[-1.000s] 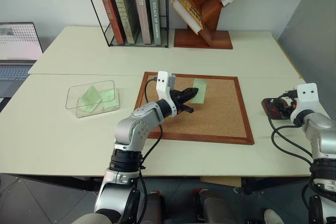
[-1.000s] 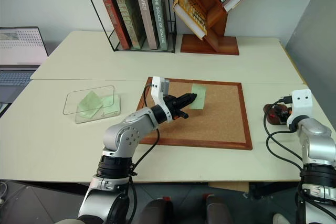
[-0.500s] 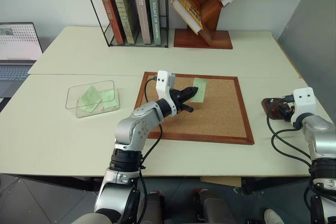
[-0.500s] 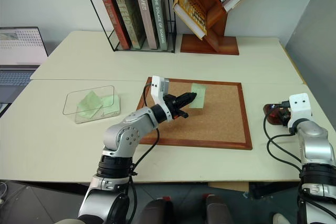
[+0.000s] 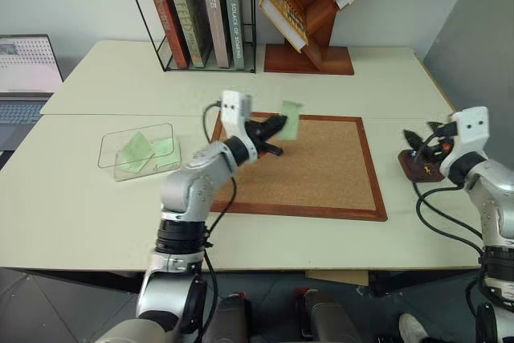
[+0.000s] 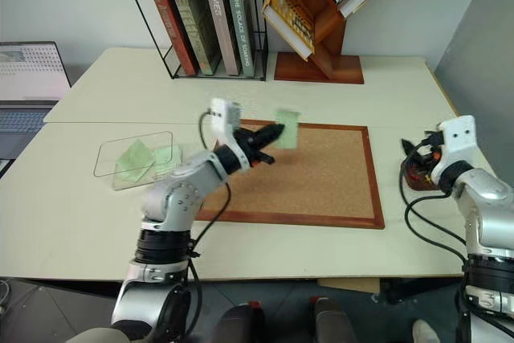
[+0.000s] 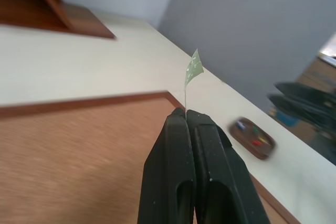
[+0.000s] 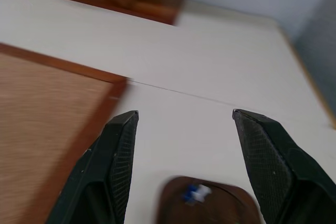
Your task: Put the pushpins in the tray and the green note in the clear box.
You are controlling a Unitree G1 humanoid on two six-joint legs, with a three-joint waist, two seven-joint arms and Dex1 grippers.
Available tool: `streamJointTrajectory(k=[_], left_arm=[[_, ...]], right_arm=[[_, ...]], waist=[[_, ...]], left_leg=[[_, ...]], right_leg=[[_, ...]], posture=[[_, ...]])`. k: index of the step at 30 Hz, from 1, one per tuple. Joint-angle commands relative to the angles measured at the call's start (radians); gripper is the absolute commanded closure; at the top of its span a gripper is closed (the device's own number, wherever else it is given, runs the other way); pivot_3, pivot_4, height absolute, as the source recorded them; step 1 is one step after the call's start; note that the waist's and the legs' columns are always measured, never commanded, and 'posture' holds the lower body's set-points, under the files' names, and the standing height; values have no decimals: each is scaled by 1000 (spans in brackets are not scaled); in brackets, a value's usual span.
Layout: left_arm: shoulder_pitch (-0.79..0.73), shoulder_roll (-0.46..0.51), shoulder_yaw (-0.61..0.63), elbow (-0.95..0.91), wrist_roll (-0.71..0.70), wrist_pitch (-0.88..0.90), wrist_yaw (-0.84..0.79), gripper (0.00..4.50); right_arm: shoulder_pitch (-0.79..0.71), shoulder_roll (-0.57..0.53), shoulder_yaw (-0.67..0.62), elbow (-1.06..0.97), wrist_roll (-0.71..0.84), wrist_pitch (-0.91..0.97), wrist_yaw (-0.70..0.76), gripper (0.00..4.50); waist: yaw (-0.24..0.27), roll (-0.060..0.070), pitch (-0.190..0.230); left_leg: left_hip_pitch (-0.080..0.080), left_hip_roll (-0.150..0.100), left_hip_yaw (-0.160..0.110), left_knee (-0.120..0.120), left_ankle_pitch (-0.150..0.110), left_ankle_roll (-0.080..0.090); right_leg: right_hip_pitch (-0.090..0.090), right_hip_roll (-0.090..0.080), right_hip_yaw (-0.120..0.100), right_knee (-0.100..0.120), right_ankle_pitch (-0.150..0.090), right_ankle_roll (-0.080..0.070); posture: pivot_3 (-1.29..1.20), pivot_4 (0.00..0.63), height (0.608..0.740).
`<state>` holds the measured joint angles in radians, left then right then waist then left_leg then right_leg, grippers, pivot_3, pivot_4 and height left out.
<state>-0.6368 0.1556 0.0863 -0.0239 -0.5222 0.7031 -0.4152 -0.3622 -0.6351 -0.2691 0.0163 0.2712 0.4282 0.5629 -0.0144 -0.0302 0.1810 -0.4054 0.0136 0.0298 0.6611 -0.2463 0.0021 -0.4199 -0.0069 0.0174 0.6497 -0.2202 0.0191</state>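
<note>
Our left tool (image 5: pixel 277 124) pinches the small pale green paper note (image 5: pixel 290 120) above the brown corkboard (image 5: pixel 321 170); our right tool (image 8: pixel 184 121) gapes, holding nothing, over the dark oval wooden tray (image 8: pixel 210 203) with tiny coloured pushpins (image 8: pixel 195 194).

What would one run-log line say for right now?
left gripper: shut on green note, above corkboard | right gripper: open over tray
</note>
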Motion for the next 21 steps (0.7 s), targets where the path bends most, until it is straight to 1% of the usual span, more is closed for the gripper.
streamJointTrajectory(k=[1,2,5,7,9,12,15,18,21], left_arm=[[6,79,74,-101,11,0,50,4500],[14,98,90,-117,8,8,61,4500],[60,201,167,-179,41,33,115,4500],[91,246,213,-206,54,61,164,4500],[153,301,265,-241,85,98,213,4500],[234,350,333,-265,122,144,279,4500],[279,375,385,-248,168,155,343,4500],[303,374,427,-231,195,169,395,4500],[293,361,430,-205,200,165,405,4500]], right_arm=[[2,-19,53,-102,27,-38,92,1474],[2,-19,68,-114,29,-45,108,1474],[-26,0,122,-189,101,-9,192,1474],[-44,5,147,-216,135,12,229,1474],[-67,11,184,-240,165,35,271,1474],[-100,24,230,-245,181,51,303,1474],[-126,46,267,-233,178,44,312,1474],[-137,64,301,-231,171,37,323,1474],[-136,71,320,-232,159,28,326,1474]], waist=[[-6,0,0],[-7,0,0],[-13,0,0],[-17,0,0],[-18,0,0],[-15,0,0],[-9,-1,1],[-2,-2,0],[9,-2,0]], left_leg=[[0,0,0,0,0,0],[0,0,0,0,0,0],[0,-1,1,0,0,0],[0,0,1,0,0,0],[0,0,0,0,0,0],[1,0,-1,0,0,0],[1,-1,-1,0,0,0],[1,-2,-1,1,0,0],[1,-3,-1,1,0,0]], right_leg=[[0,0,0,0,0,0],[0,0,0,0,0,0],[0,-1,0,0,0,0],[0,-1,0,0,0,0],[0,-1,0,0,0,0],[0,-3,-1,0,0,0],[0,-8,-2,0,0,0],[1,-9,-3,0,0,0],[1,-10,-3,0,0,0]], posture=[[0,150,740],[0,150,740],[0,150,740],[0,150,740],[0,150,740],[0,150,740],[0,150,740],[0,150,740],[0,150,740]])
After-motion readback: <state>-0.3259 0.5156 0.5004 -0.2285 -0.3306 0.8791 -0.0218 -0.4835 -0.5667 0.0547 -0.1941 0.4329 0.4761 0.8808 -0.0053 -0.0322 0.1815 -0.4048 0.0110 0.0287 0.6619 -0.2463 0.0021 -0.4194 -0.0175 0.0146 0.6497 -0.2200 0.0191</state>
